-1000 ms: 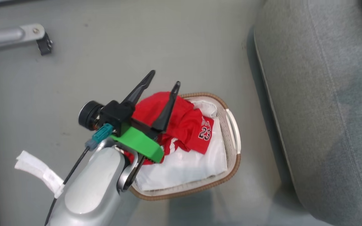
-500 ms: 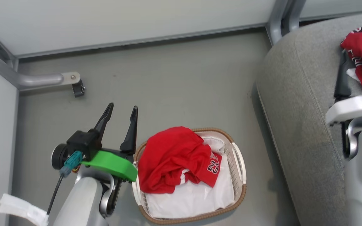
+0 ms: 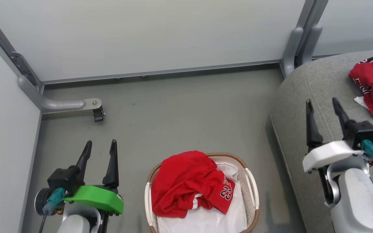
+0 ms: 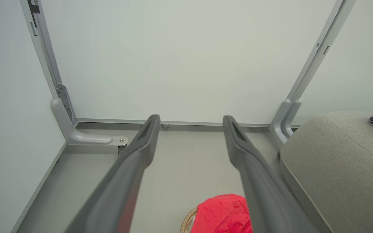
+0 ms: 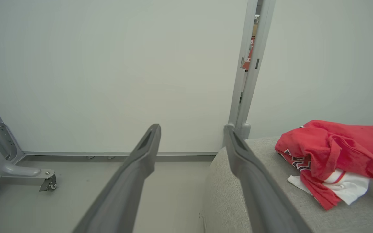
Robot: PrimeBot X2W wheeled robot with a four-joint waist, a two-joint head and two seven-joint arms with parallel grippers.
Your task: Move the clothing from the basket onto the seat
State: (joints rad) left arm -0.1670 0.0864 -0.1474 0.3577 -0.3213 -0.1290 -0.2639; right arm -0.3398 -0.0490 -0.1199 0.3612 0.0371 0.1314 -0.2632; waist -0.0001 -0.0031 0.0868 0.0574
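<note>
Staged test booth: pale partition panels (image 3: 160, 35), castored metal frame (image 3: 63, 104), grey seat (image 3: 329, 77).

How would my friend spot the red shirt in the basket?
Find the big grey fabric sofa seat on the right; on the floor beside it stands a small oval white plastic basket with a brown woven rim. The crumpled red jersey inside shows number 23, while the other red jersey lies on the seat.
</note>
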